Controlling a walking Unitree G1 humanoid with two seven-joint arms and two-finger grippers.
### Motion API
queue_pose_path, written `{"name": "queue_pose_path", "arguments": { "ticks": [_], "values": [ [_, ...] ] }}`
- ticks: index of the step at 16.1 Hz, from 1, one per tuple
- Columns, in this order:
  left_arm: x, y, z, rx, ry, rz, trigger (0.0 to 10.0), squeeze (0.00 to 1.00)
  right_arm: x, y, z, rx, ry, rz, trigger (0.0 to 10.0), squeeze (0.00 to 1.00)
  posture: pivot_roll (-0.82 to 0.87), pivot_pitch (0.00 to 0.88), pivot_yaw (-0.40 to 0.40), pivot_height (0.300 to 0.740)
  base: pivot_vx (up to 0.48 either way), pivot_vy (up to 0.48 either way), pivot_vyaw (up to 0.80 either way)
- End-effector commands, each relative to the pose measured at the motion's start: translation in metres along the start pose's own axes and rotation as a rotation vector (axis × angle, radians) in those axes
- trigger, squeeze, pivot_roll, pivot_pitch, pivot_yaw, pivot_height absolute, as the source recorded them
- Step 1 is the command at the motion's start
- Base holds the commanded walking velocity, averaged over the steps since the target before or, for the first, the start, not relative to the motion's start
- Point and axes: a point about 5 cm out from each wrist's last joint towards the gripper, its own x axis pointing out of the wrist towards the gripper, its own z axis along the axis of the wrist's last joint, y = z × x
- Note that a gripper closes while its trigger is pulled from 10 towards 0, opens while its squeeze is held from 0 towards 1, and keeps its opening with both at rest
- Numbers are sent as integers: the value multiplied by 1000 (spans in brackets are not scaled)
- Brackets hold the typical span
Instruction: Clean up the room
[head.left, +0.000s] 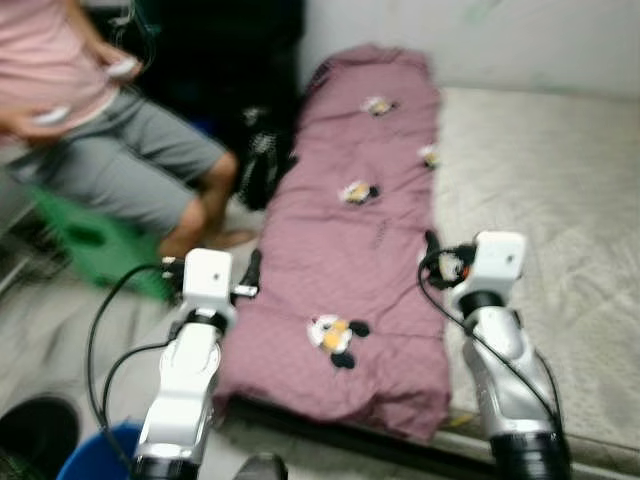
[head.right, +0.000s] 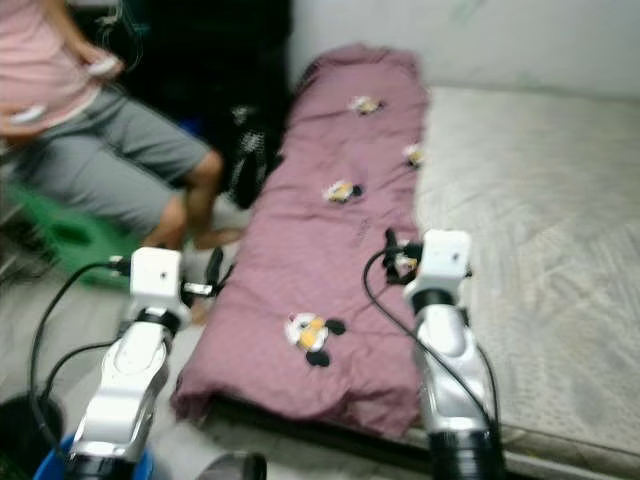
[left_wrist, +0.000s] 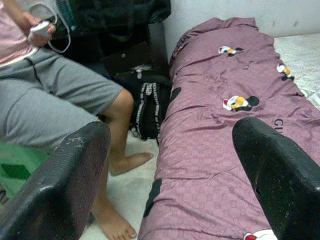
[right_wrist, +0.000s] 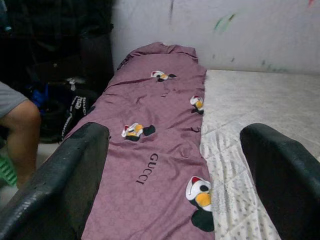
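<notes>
At 12 o'clock, soft floppy purple blanket (head.left: 350, 260) lying along bed (head.left: 560, 200). Left gripper (left_wrist: 165, 185), right gripper (right_wrist: 172, 185) both hovering, fingers apart. Best grabbing near corners.

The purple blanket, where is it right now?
The purple blanket lies lengthwise along the left edge of the mattress, straight ahead between the two raised grippers, with a seated person and a black bag on the floor to its left.

Seated person (head.left: 110, 150) blurred, cut off above chest.
</notes>
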Motion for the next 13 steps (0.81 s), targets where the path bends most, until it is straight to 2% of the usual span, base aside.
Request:
{"name": "queue_pose_path", "arguments": {
  "ticks": [1, 13],
  "values": [
    [0, 5, 1, 7, 1, 15, 10000, 0, 1, 4, 4, 7, -16, 16, 10000, 0, -60, 0, 34, 740, 0, 0, 794],
    [1, 7, 2, 16, -6, 32, 10000, 0, 3, 8, 5, 11, -20, 40, 10000, 0, -57, 0, 34, 740, 0, 0, 794]
  ]
}}
